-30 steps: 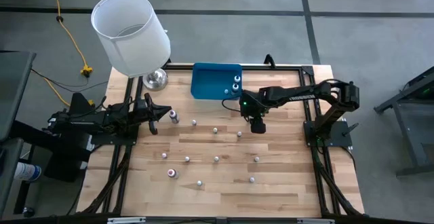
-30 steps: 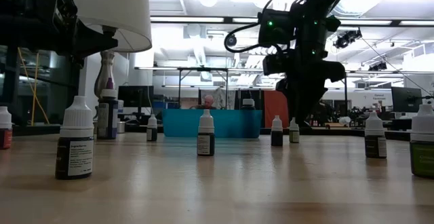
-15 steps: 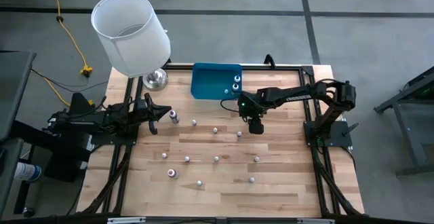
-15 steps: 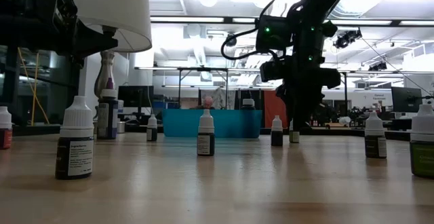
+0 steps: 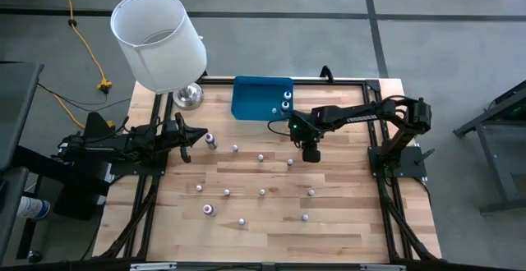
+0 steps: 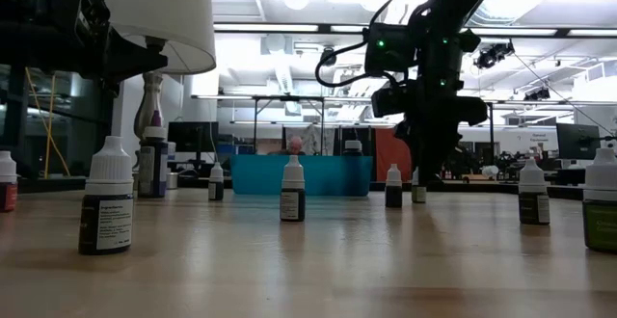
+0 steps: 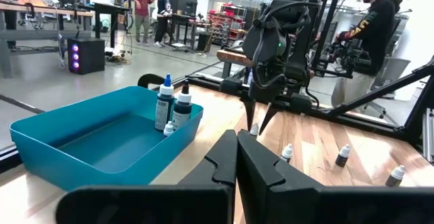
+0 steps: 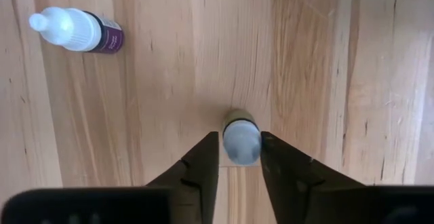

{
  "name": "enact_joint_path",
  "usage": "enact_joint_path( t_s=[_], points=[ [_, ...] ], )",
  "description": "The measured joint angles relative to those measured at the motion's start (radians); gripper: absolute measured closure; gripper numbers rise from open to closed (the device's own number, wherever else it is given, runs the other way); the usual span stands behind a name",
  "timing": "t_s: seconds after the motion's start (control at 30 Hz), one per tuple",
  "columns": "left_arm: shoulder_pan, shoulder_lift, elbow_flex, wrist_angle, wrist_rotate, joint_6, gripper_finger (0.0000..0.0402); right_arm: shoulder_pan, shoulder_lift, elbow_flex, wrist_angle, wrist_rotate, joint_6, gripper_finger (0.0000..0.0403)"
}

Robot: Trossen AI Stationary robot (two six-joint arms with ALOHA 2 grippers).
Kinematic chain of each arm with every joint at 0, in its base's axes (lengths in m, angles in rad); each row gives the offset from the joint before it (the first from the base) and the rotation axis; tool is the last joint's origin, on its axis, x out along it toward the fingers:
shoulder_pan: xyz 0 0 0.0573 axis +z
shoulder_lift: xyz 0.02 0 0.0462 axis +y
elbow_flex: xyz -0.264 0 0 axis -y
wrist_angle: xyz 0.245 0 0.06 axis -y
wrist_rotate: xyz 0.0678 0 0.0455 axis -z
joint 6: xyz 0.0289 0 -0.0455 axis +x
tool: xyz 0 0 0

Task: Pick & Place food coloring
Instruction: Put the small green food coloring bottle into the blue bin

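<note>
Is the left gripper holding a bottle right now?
No. The left gripper has its fingers pressed together with nothing between them, parked at the table's left edge.

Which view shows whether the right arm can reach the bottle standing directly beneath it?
The right wrist view: probably yes. The right end effector is open, straddling the bottle, with bare table around it.

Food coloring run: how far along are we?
Done: three bottles sit in the blue bin. In hand: the right gripper brackets a white-capped bottle, fingers open, not yet gripped. The left gripper waits, shut. Left: about ten bottles on the table.
</note>
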Motion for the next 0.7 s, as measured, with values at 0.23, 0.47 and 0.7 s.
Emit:
enact_joint_path(
  t_s=[0.23,0.47,0.7],
  points=[
    [0.0,0.0,0.0,0.0,0.0,0.0,0.0401,0.0,0.0,0.0,0.0,-0.001,0.0,0.0341],
    [0.0,0.0,0.0,0.0,0.0,0.0,0.0401,0.0,-0.008,0.011,-0.018,0.006,0.044,0.0337],
    [0.0,0.0,0.0,0.0,0.0,0.0,0.0401,0.0,-0.033,0.122,-0.127,0.005,0.049,0.0349]
  ],
)
